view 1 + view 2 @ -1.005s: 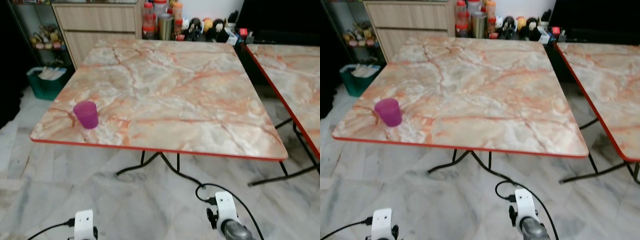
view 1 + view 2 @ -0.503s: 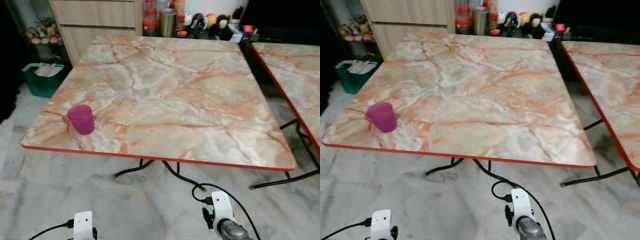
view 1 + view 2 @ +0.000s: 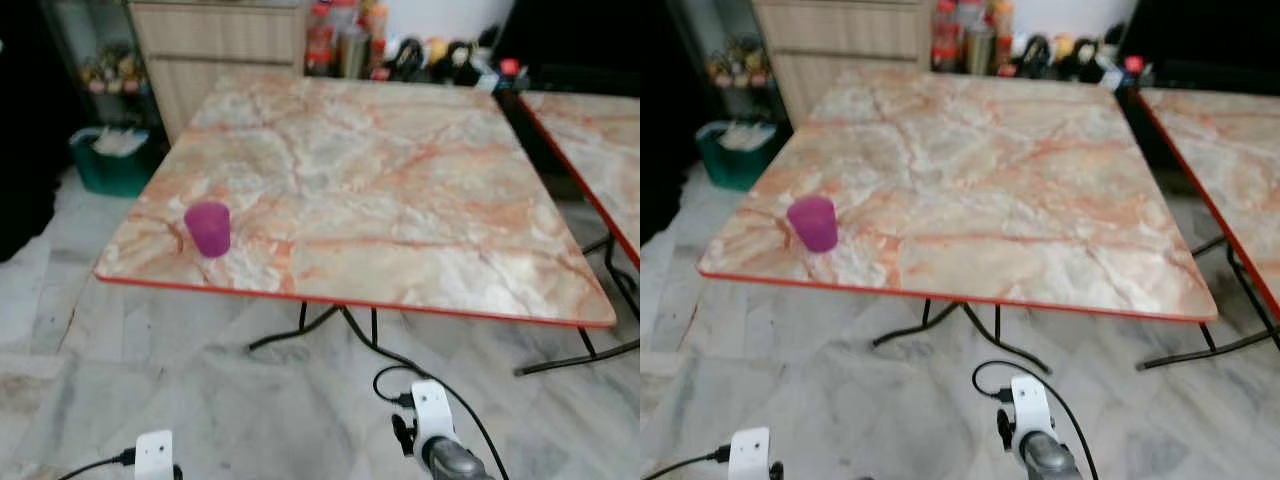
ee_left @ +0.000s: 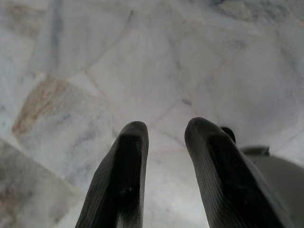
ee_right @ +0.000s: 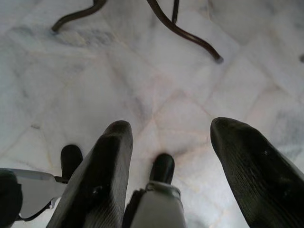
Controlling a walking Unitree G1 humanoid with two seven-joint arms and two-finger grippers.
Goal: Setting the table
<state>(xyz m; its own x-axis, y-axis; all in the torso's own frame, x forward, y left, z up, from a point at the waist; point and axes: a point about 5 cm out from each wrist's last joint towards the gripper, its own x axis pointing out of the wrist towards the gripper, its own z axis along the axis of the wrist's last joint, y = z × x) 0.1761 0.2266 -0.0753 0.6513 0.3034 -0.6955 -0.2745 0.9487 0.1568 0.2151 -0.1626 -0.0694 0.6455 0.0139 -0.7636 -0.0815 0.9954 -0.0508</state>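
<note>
A purple cup stands upright near the front left corner of a marble-patterned table with a red edge. Both arms hang low in front of the table, far below the cup. My left gripper points at the marble floor, its two black fingers apart with nothing between them. My right gripper also hangs over the floor, open wide and empty. The white wrist housings of the left arm and the right arm show at the bottom of the eye views.
A second marble table stands to the right, with a narrow gap between. Black curved table legs rest on the floor under the table. A wooden cabinet, jars and toys line the back. A green bin sits left.
The whole picture has shifted right and slightly down, so the camera has moved. The cup stays in its place on the table. Both arms keep hanging low.
</note>
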